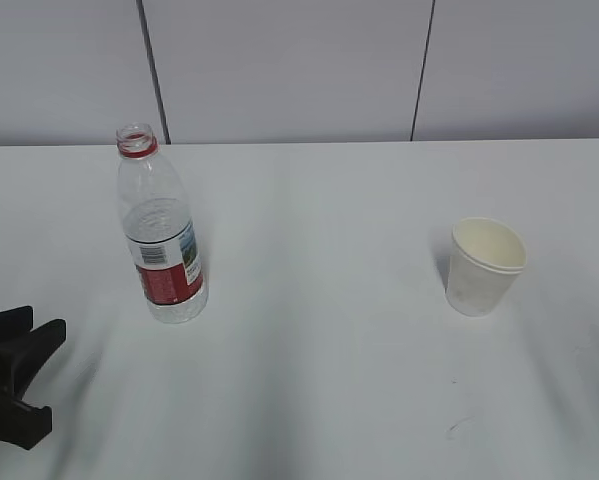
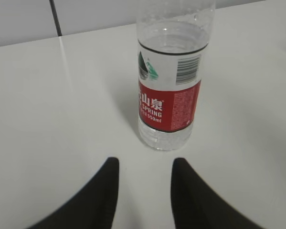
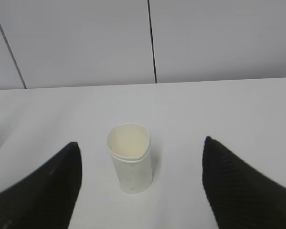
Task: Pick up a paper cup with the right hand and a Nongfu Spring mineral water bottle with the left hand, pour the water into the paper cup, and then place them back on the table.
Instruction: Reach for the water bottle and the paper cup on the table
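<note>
Two things stand on the white tabletop (image 1: 329, 400) in the exterior view: the Nongfu Spring mineral water bottle (image 1: 161, 240) upright at the left, uncapped with a red neck ring, and the paper cup (image 1: 484, 266) upright at the right, mouth up, well apart from the bottle. Only the left claw (image 1: 14, 375) shows here, low at the left edge, its black fingers spread and holding nothing; the bottle lies ahead of it and a little to the right. The right claw is out of this view.

From the left wrist view, the bottle (image 2: 170, 86) stands just ahead of the open left claw (image 2: 143, 191), slightly right of the gap between its two fingertips (image 2: 104, 191), long axis vertical. Its red-and-white label reads "SPRING" and "550ml" beneath Chinese characters, with a barcode and a green mountain mark above. The water level sits above the label.

From the right wrist view, the paper cup (image 3: 129, 157) stands upright ahead of the right claw (image 3: 140, 181), whose fingers are wide open and empty, the cup somewhat left of the middle between them. The cup looks empty, and its rim seems doubled, perhaps two cups nested.

Each arm looks lined up on its own target, so a straight advance and closing seems the next step; the left claw would need a slight shift right.
</note>
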`<state>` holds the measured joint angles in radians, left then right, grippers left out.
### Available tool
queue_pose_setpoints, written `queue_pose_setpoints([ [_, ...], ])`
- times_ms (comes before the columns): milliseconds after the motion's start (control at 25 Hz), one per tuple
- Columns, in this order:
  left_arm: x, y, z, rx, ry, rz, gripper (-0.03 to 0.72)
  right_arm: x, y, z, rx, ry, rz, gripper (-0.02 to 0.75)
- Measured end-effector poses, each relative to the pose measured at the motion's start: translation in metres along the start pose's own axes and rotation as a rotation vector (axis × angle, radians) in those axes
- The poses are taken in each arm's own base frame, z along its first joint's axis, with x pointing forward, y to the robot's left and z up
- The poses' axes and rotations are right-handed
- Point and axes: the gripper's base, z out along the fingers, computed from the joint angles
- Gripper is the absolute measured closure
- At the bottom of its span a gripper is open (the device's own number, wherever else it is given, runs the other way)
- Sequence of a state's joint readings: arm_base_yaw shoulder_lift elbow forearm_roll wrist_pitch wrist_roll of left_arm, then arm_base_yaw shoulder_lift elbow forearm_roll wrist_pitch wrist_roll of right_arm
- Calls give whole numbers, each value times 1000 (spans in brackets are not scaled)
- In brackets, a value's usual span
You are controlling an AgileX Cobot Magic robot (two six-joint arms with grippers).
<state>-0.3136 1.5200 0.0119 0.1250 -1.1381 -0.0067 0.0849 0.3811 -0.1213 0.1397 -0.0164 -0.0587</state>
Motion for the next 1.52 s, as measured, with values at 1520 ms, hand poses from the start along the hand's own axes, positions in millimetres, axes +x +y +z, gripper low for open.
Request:
queue_pose_setpoints([
  [1520, 0, -4, 0, 40, 2, 15, 448, 107, 1, 127, -108, 269, -158, 150],
])
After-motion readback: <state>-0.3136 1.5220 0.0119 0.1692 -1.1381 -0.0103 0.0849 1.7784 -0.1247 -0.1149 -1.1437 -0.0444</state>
